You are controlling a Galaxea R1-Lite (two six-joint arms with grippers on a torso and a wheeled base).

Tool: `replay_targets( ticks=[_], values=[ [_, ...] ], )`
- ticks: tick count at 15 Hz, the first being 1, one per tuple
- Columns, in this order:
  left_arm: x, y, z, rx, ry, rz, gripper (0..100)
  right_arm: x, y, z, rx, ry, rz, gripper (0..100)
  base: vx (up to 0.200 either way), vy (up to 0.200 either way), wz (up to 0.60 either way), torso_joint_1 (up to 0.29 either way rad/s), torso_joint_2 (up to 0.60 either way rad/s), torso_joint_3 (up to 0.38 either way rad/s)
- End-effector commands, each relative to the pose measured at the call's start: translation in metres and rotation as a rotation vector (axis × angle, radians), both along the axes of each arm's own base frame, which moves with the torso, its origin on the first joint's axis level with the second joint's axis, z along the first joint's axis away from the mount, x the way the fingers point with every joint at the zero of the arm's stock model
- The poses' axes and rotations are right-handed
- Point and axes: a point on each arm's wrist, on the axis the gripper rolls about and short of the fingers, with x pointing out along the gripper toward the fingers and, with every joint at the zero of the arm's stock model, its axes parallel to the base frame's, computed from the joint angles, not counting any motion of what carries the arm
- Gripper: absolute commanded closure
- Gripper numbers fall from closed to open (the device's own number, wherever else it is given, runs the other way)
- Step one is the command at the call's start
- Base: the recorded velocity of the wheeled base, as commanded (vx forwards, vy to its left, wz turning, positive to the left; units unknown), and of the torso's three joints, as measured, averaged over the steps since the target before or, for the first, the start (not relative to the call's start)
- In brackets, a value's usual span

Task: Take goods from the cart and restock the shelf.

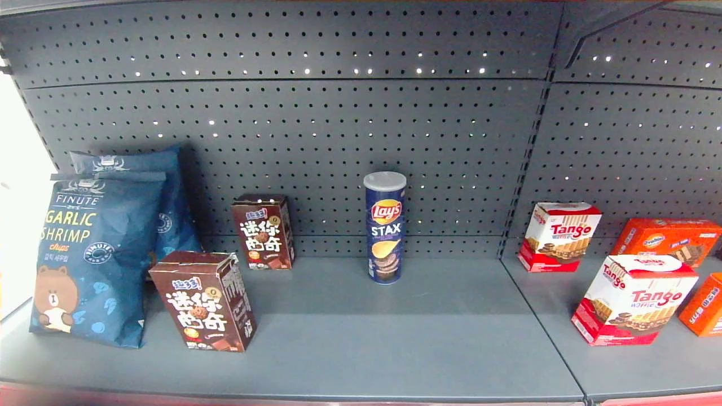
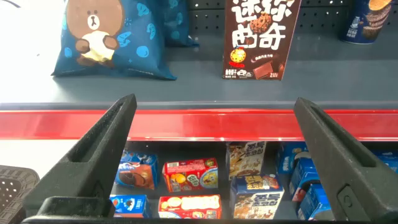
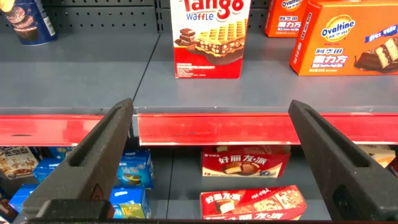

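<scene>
The grey shelf (image 1: 395, 332) carries two blue chip bags (image 1: 96, 259) at the left, two brown cookie boxes (image 1: 206, 301), an upright blue chip can (image 1: 384, 225) in the middle, and two red-and-white wafer boxes (image 1: 634, 299) at the right. My left gripper (image 2: 216, 102) is open and holds nothing, in front of the shelf's red front rail (image 2: 211, 121), facing the front cookie box (image 2: 261, 37) and a bag (image 2: 112, 34). Facing a wafer box (image 3: 211, 37), my right gripper (image 3: 211, 104) is likewise open with nothing in it.
Orange boxes (image 1: 668, 239) stand at the far right of the shelf. The lower shelf holds several blue and red snack packs (image 2: 189, 174) and red boxes (image 3: 245, 165). Bare shelf surface lies between the can and the wafer boxes. A perforated back panel (image 1: 338, 129) closes the rear.
</scene>
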Motion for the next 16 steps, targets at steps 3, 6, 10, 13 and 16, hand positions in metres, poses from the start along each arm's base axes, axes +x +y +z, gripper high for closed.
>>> replay_targets(
  ticks=[3,6,10,13,16],
  values=[
    [0.0001,0.0000,0.0000,0.002,0.002,-0.001,0,0.0000,0.0000,0.0001,0.000,0.000,0.000,0,0.000,0.000,0.00,0.000,0.00,0.000],
    [0.0000,0.0000,0.0000,0.000,0.000,-0.001,0,0.0000,0.0000,0.0001,0.000,0.000,0.000,0,0.000,0.000,0.00,0.000,0.00,0.000],
    [0.0000,0.0000,0.0000,0.002,0.000,-0.004,0,0.0000,0.0000,0.0001,0.000,0.000,0.000,0,0.000,0.000,0.30,0.001,0.00,0.001],
    [0.0001,-0.0001,0.0000,0.000,0.002,-0.003,0,0.0000,0.0000,0.0001,0.000,0.000,0.000,0,0.000,0.000,0.60,0.002,0.00,0.001],
    [0.0000,0.0000,0.0000,-0.001,0.000,-0.004,0,0.0000,0.0000,0.0001,-0.002,0.000,0.000,0,0.000,0.000,0.60,-0.001,0.00,0.004]
  ],
)
